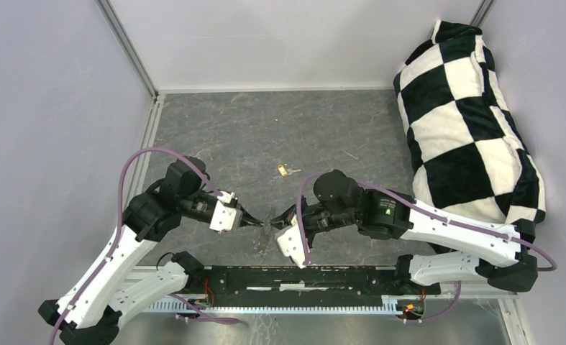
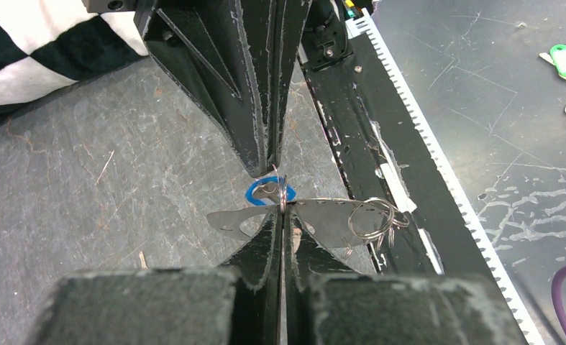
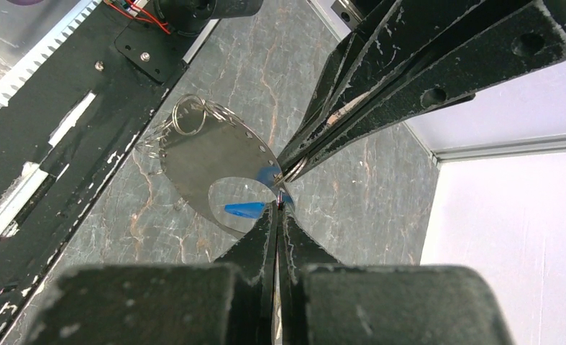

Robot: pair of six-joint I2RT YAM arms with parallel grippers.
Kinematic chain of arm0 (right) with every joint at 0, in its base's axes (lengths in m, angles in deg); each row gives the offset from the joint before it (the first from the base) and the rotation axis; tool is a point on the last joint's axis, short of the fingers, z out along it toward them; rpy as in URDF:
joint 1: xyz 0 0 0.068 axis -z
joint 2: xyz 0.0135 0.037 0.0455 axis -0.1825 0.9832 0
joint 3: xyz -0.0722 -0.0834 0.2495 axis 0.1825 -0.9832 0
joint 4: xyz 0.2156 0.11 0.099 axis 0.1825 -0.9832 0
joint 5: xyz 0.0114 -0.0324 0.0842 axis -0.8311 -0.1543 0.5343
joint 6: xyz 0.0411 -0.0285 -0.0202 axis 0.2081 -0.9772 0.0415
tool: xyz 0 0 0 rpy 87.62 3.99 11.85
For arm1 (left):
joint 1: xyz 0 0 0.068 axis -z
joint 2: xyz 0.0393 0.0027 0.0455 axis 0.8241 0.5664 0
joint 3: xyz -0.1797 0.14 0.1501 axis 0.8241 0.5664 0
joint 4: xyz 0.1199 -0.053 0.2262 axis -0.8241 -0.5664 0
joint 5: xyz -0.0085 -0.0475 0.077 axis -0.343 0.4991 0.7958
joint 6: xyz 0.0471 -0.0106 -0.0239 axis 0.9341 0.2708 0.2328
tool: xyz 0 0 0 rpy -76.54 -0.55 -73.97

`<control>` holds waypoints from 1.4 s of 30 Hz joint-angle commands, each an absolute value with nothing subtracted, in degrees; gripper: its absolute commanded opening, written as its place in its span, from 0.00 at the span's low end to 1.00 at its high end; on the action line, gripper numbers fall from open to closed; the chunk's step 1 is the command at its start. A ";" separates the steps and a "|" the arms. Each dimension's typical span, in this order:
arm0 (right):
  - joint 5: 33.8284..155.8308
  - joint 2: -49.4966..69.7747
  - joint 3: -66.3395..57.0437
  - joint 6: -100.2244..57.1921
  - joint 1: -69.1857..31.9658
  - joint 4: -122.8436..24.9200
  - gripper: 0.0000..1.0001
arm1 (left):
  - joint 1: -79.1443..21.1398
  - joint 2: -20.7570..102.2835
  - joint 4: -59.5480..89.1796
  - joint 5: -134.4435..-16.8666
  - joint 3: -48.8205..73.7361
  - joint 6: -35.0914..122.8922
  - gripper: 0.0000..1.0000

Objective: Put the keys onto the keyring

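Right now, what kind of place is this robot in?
Probably a robot test booth in a lab: two robot arms are bolted to a rail at the edge of a grey table, with plain white walls on metal frame posts closing it in.

Grey marbled table point(image 1: 215, 129) is noted. A brass key point(image 1: 288, 170) is laid near centre. A checked cushion point(image 1: 467, 122) is placed at 2 o'clock, and a black rail point(image 1: 301, 284) is fixed along the 6 o'clock edge.

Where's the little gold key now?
In the top view, the gold key lies loose near the middle of the table, left of the checkered cushion.
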State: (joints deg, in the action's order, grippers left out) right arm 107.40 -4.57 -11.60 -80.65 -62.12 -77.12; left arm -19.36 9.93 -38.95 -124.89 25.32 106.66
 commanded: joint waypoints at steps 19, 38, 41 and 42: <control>105.38 -6.18 -10.07 -77.14 -59.74 -74.80 0.00 | -19.20 9.61 -36.48 -126.32 23.89 105.94 0.02; 111.61 -4.31 -9.79 -77.42 -59.70 -74.35 0.00 | -19.20 11.20 -36.59 -126.38 23.98 106.09 0.02; 112.02 -4.48 -10.24 -77.92 -59.80 -74.32 0.00 | -19.20 11.18 -34.97 -125.97 24.38 103.57 0.02; 112.06 -4.58 -10.36 -78.07 -59.81 -74.31 0.00 | -19.20 10.93 -33.88 -125.79 24.68 102.39 0.02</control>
